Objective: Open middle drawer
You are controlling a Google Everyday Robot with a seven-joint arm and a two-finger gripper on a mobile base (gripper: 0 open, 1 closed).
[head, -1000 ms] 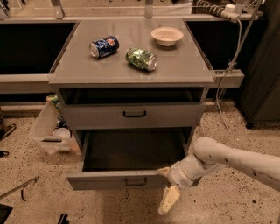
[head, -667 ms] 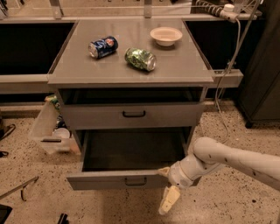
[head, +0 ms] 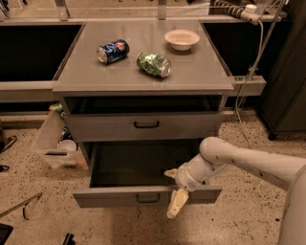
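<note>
- Middle drawer (head: 105, 197) is seen pulled well out, under upper drawer (head: 191, 127).
- Gripper (head: 174, 188) is held at its front edge, rt of handle (head: 146, 197); jaws spread across the front.
- 2 cans and a bowl (head: 181, 38) are set on desk (head: 95, 76).

A flat grey metal cabinet top (head: 201, 72) carries three things. A blue drinks can (head: 113, 51) lies on its side towards the back left, and a crushed green can (head: 153, 64) lies on its side just beside it, nearer the front. A shallow cream bowl (head: 181, 39) stands upright at the back, apart from both. Below the top, the upper grey drawer with a black loop handle (head: 146, 125) stands slightly pulled out. Left of the cabinet a clear plastic bin (head: 50, 141) tilts on the speckled terrazzo floor (head: 38, 182) – something white lies inside. A white power strip (head: 250, 8) sits top right, its cable hanging down. The gripper (head: 175, 187) hangs low before the cabinet, below that drawer
</note>
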